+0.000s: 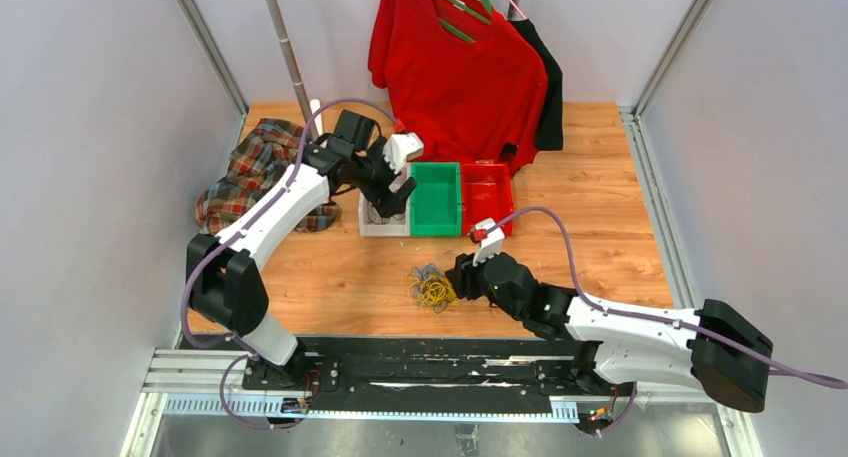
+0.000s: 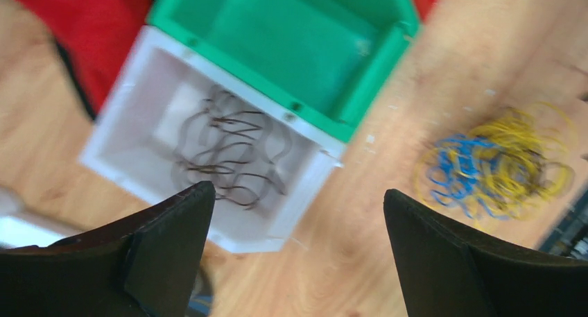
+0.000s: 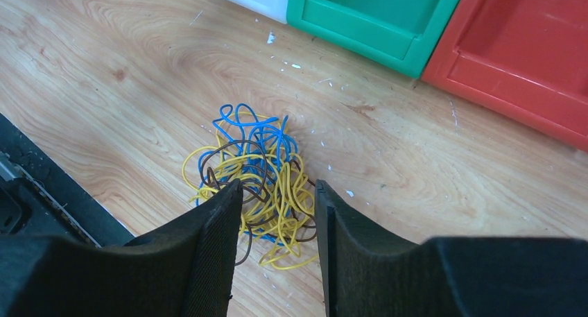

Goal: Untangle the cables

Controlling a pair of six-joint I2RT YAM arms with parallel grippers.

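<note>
Seen from above, a wooden tabletop [image 1: 600, 237] with two robot arms based at its near edge.

Nearest, at 6 o'clock from the bins, one tangle of cables [image 1: 431, 287] lies in a loose heap on the wood. It has three colours, yellow, blue and brown; the number of separate strands cannot be told. The right hand [image 1: 462, 277] sits at 3 o'clock of the heap. In its wrist view the two fingers stand a narrow gap apart, with strands lying between them and not pinched.

Farther back, three bins stand side by side in one row, touching: a white bin [image 1: 372, 227] at 9 o'clock, a green bin [image 1: 437, 202] in the middle and a red bin [image 1: 487, 202] at 3 o'clock. The left hand [image 1: 395, 192] hangs above the white bin with its two fingers spread wide, holding nothing. Inside that bin lie dark cables [image 2: 232, 154] in wavy curls.

Farthest, one plaid shirt [image 1: 255, 172] is crumpled at 10 o'clock, and one red shirt [image 1: 455, 67] hangs on a green hanger [image 1: 462, 7] at 12 o'clock, with one black garment [image 1: 548, 87] behind it.
</note>
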